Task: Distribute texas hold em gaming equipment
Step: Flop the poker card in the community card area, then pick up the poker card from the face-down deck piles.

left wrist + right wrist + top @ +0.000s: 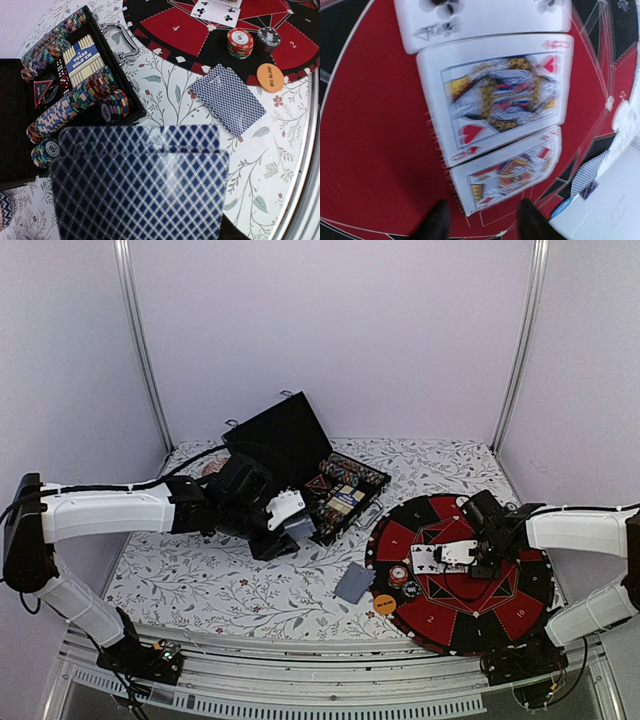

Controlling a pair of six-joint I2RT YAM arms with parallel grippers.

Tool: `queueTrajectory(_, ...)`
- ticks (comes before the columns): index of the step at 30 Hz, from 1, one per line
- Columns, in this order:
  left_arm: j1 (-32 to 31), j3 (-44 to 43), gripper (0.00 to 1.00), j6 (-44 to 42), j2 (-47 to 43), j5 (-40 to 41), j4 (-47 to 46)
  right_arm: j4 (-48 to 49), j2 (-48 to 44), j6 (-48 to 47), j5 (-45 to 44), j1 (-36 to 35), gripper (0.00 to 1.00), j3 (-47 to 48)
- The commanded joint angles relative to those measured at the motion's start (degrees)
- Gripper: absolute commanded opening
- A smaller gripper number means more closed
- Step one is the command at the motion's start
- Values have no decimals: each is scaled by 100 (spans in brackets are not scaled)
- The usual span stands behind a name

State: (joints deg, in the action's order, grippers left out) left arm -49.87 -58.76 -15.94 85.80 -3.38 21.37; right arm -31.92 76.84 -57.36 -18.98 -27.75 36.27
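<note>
My left gripper hovers beside the open black case and is shut on a deck of blue-backed playing cards, which hides its fingers in the left wrist view. Rows of poker chips fill the case. On the round red-and-black mat three face-up cards lie in a row, among them a queen of hearts and a king of diamonds. My right gripper hangs open just above the mat beside the king, holding nothing. Two small chip stacks and an orange button sit at the mat's left edge.
Face-down cards lie on the floral cloth between the case and the mat. The case lid stands up at the back. A pink patterned dish peeks out behind my left arm. Metal frame posts flank the table.
</note>
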Motion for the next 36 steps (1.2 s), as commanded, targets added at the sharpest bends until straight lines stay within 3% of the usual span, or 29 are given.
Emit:
queueTrajectory(1,56,-22,52,20,-208,29,-9,471,-524,588,-261,-117,82,783)
queueTrajectory(2,56,-21,52,13,-218,38,-9,755,-653,1030,-324,-121,99,1030)
queueTrajectory(6,47,-68,52,-22,-226,27,-5,1570,-1182,2885,637,-112,99,1921)
queueTrajectory(8,35,-102,52,-21,-217,22,-9,1930,-1225,3938,1786,-103,99,2160)
queueTrajectory(11,1,-189,52,-63,-226,28,-9,2813,-909,5273,4325,-105,99,2219)
queueTrajectory(14,-27,-373,52,-146,-226,42,32,3819,-320,6609,5636,-104,99,2257)
queueTrajectory(19,-54,-658,52,-263,-154,120,62,3756,632,7271,5832,-363,97,2736)
queueTrajectory(28,-89,-1119,51,-301,206,33,121,3723,2077,7475,6557,-974,97,3602)
queueTrajectory(36,-97,-990,50,-228,220,-140,-25,3728,2924,7534,6763,-1308,99,4195)
